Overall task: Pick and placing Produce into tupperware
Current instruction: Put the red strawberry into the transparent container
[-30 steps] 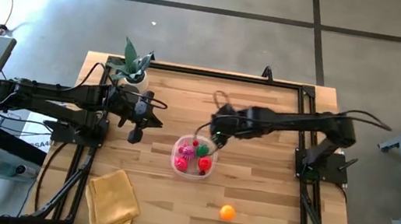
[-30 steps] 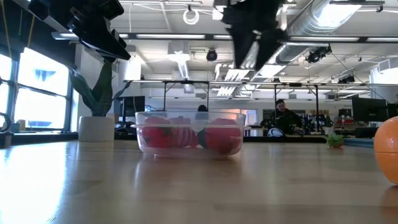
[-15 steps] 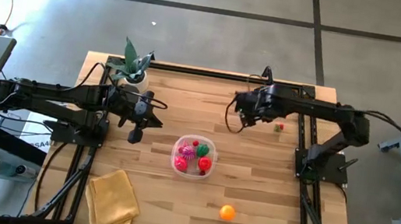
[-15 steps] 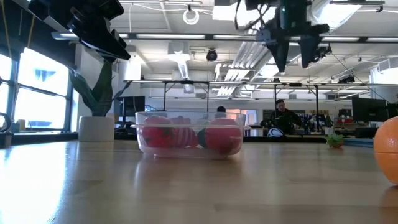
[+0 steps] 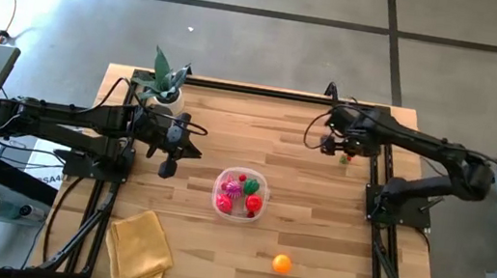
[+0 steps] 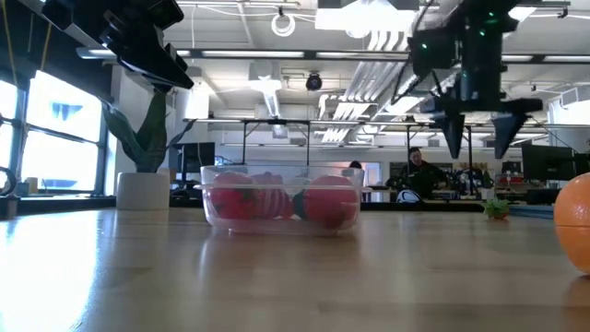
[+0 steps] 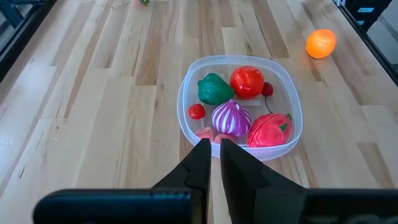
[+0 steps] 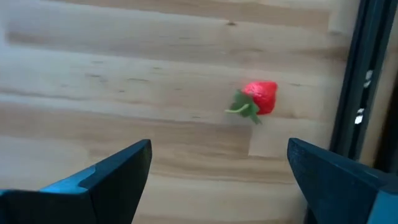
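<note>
Red against pale wood, a toy strawberry (image 8: 260,98) with a green leafy cap lies near the table's (image 5: 204,250) far right edge, just beside the dark frame rail, as the right gripper (image 6: 477,138) hangs above it with its fingers spread wide and nothing between them. The strawberry looks light, hard and smooth, likely to skid or roll if nudged, so a hold across its plump red body, clear of the floppy-looking leaves, seems safest. At mid-table the clear tupperware (image 5: 219,203) already holds a red tomato (image 7: 247,81), a green pepper (image 7: 214,88), a magenta onion (image 7: 231,117) and other red pieces. An orange (image 5: 282,263) sits alone near the front edge, well apart from the tub. The left gripper (image 7: 212,154) waits off to the left of the tub, fingers nearly together and empty, with a potted plant (image 5: 165,82) at the far left corner and a yellow cloth (image 5: 140,245) at the front left.
</note>
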You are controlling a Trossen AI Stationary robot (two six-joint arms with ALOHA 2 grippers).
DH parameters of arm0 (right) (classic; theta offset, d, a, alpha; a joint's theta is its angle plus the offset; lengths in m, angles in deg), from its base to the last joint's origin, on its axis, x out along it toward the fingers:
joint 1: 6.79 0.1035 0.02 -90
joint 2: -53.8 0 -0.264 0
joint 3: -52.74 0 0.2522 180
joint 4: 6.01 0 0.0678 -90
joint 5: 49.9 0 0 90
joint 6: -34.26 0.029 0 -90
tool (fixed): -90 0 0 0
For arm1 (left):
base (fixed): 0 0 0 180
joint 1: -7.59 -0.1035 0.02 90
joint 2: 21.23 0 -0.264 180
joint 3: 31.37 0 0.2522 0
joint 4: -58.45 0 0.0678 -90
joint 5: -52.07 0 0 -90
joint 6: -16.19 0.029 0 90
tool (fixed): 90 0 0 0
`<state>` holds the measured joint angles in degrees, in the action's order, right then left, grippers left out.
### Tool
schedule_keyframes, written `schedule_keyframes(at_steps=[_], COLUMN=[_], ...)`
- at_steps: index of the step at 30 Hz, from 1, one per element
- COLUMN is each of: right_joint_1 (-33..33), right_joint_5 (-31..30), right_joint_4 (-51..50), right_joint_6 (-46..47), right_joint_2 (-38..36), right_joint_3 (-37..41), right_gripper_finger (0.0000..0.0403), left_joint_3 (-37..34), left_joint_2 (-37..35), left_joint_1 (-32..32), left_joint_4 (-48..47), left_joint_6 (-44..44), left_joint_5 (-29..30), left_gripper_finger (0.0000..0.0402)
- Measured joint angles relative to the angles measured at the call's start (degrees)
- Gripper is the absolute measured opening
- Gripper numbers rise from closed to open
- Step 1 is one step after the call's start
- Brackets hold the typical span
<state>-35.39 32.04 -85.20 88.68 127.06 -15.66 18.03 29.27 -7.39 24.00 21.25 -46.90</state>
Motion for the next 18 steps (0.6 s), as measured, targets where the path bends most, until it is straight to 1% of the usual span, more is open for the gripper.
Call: schedule_keyframes(at_steps=[5, 10, 14, 18], right_joint_1=[-8.0, -16.2, -20.6, -23.2], right_joint_5=[3.1, 6.6, 9.7, 11.3], right_joint_4=[6.4, 13.1, 18.7, 19.9], right_joint_6=[-2.6, -6.1, -6.9, -6.9], right_joint_2=[-4.5, -5.5, -5.0, -4.6], right_joint_3=[8.6, 13.7, 16.9, 18.4], right_gripper_finger=[0.0366, 0.0366, 0.0366, 0.0366], left_joint_3=[0.0, 0.0, 0.0, 0.0], left_joint_2=[0.0, 0.0, 0.0, 0.0], left_joint_1=[0.0, 0.0, 0.0, 0.0], left_joint_4=[0.0, 0.0, 0.0, 0.0], left_joint_6=[0.0, 0.0, 0.0, 0.0], left_joint_5=[0.0, 0.0, 0.0, 0.0], left_gripper_finger=[0.0026, 0.0026, 0.0026, 0.0026])
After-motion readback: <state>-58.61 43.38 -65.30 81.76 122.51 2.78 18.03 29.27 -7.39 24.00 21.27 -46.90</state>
